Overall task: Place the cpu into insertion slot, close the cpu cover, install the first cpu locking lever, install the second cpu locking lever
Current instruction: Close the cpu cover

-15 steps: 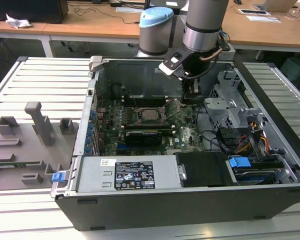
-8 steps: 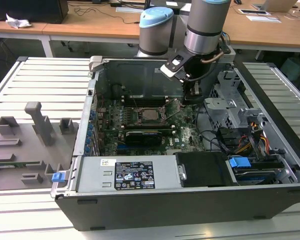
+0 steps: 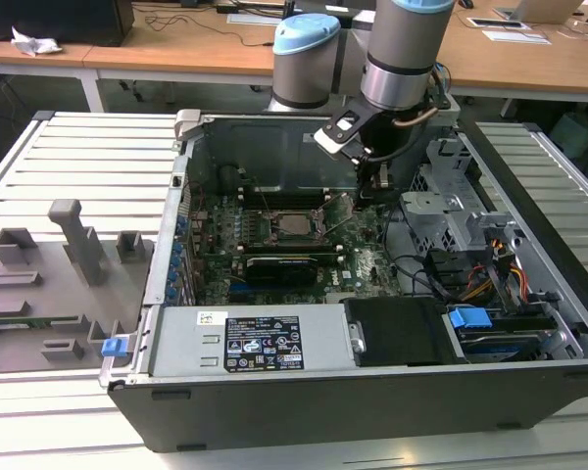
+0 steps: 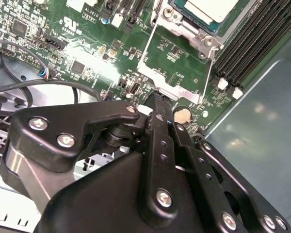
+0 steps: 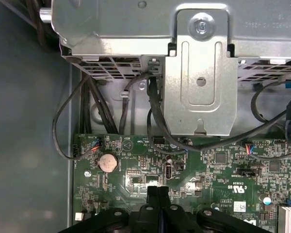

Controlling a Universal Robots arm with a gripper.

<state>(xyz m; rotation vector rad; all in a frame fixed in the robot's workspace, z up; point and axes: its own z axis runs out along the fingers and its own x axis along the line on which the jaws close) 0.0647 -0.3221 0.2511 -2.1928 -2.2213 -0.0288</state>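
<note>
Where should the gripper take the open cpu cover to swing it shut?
Likely its thin free bar: the edge of the cpu cover farthest from the hinge beside the cpu. It stands open as a windowed frame, with that bar nearest the shut gripper, so approach from the gripper's side.

A robotics lab: open computer case (image 3: 323, 397) on a slatted bench (image 3: 78, 157), wooden desks (image 3: 176, 47) behind

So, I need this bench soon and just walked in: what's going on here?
A robot arm is reaching into an open computer case. The cpu already lies in the insertion slot on the motherboard. The hand, shut and holding nothing, hovers low over the board beside the socket, close to a thin metal frame that extends from the socket.
</note>
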